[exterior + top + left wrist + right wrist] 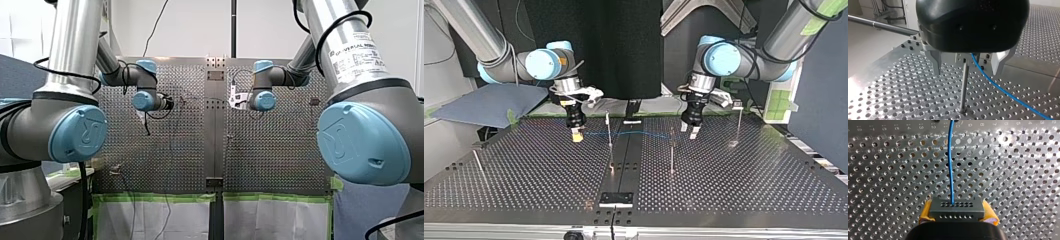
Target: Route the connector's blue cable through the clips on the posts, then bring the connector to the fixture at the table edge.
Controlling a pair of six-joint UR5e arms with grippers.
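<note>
My right gripper (pixel 577 134) (pixel 957 216), with yellow pads (pixel 925 213), is shut on the grey connector (pixel 956 208) just above the perforated table at the top view's left. The blue cable (pixel 950 165) (pixel 639 132) leaves the connector and runs across to my left gripper (pixel 690 131). That gripper (pixel 968 71) stands open, its metal fingers (pixel 936 62) on either side of a thin post (pixel 964 85). The cable (pixel 998 87) passes between the fingers, beside the post's top. A second post (pixel 609 127) stands by the cable near the table's middle.
Further posts stand at the top view's right (pixel 740 125) and left (pixel 479 165). A black fixture (pixel 616 198) sits at the near table edge in the top view, on the central rail (pixel 626 155). A blue cloth (pixel 484 105) lies beyond the table's far left corner.
</note>
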